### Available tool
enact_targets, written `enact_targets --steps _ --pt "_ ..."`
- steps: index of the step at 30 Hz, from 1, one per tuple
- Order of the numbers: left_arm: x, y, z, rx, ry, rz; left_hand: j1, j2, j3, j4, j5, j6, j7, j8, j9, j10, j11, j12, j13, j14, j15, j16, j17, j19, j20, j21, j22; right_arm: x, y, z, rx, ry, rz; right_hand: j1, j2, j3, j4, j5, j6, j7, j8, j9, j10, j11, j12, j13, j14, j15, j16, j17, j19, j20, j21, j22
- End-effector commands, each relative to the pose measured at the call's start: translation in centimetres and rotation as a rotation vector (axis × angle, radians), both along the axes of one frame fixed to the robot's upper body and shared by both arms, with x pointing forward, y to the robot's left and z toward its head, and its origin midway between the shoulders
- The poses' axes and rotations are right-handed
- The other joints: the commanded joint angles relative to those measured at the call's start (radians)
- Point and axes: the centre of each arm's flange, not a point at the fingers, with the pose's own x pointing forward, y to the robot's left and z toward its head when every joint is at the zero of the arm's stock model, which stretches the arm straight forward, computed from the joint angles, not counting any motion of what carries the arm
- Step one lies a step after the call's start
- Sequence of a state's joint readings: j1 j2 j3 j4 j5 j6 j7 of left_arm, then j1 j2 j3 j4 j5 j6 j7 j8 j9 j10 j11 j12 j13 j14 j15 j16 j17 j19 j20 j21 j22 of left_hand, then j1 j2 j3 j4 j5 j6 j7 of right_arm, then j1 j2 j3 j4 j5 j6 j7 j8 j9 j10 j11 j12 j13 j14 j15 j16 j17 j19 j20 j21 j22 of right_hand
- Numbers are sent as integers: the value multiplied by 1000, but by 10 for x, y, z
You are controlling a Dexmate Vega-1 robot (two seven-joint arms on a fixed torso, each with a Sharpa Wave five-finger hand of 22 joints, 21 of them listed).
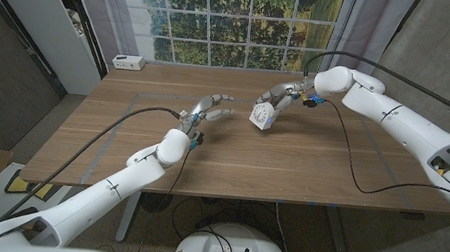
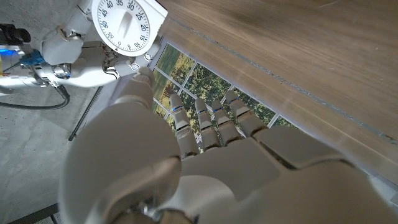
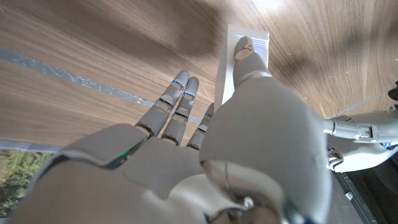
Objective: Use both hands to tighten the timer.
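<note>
**Right robot hand steadies the timer, left still to reach the dial**

The left robot hand [image 1: 210, 112] hovers over the desk [image 1: 303, 165], fingers spread and holding nothing, just beside the timer [image 1: 262, 116]; it looks best to bring it onto the dial squarely and turn gently, so the case does not slip; farther off, near the desk's middle, the white timer stands tilted, dial toward the left arm; the right robot hand [image 1: 281, 97] grips it from behind, thumb [image 3: 244, 48] on the case's back.
</note>
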State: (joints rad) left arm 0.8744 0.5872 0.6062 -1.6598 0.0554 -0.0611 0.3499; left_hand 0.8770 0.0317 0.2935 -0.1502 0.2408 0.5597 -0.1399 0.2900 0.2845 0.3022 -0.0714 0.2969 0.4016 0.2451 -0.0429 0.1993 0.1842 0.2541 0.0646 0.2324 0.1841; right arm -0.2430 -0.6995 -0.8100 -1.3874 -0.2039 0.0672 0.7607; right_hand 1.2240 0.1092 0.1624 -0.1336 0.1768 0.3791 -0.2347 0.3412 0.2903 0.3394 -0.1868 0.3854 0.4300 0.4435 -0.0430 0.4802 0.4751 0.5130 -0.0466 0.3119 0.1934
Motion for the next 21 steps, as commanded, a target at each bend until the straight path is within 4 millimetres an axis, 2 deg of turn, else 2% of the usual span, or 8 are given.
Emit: enact_targets --steps 1,6,8,11,16,21 --pt "4 -24 8 -9 -84 -38 8 -7 -9 5 12 32 3 17 7 21 -1 12 5 13 -22 7 6 3 8 -6 3 -7 -5 11 132 128 -19 -31 15 -1 9 2 30 18 2 7 49 56 11 63 14 -180 -9 -1 9 -32 6 3" --pt "2 -31 10 -19 -109 -48 9 -7 -13 8 17 53 3 25 10 30 -3 16 7 20 -28 10 8 9 3 -5 3 -9 -7 14 188 176 -21 -33 14 -2 8 2 37 14 4 9 47 63 12 66 17 -180 -10 0 10 -31 7 3" --pt "2 -33 11 -27 -114 -54 10 -6 -14 9 19 58 4 27 11 34 -1 18 8 22 -32 11 9 10 3 -5 4 -10 -8 14 207 184 -21 -37 13 -2 8 2 33 28 1 10 48 68 13 68 19 -180 -13 -1 12 -29 8 3" --pt "2 -37 12 -36 -118 -61 12 -4 -15 11 22 72 3 33 13 37 0 19 9 25 -35 12 10 10 2 -5 4 -12 -8 15 236 200 -19 -39 13 -3 9 2 33 29 0 10 50 72 15 69 20 -180 -12 -1 12 -28 9 3" --pt "2 -44 12 -43 -127 -67 17 -2 -17 12 26 86 0 38 17 42 0 21 11 28 -36 13 12 12 0 -5 4 -13 -11 14 276 233 -18 -41 16 -2 8 3 48 14 5 13 58 80 20 72 26 -178 -10 2 16 -27 11 3" --pt "1 -47 11 -49 -134 -66 23 -1 -20 13 31 109 5 47 21 50 -4 25 14 34 -40 15 14 12 1 -6 5 -10 -15 12 323 289 -10 -43 16 -2 7 4 50 15 4 14 65 87 23 75 33 -178 -11 1 21 -26 14 3"
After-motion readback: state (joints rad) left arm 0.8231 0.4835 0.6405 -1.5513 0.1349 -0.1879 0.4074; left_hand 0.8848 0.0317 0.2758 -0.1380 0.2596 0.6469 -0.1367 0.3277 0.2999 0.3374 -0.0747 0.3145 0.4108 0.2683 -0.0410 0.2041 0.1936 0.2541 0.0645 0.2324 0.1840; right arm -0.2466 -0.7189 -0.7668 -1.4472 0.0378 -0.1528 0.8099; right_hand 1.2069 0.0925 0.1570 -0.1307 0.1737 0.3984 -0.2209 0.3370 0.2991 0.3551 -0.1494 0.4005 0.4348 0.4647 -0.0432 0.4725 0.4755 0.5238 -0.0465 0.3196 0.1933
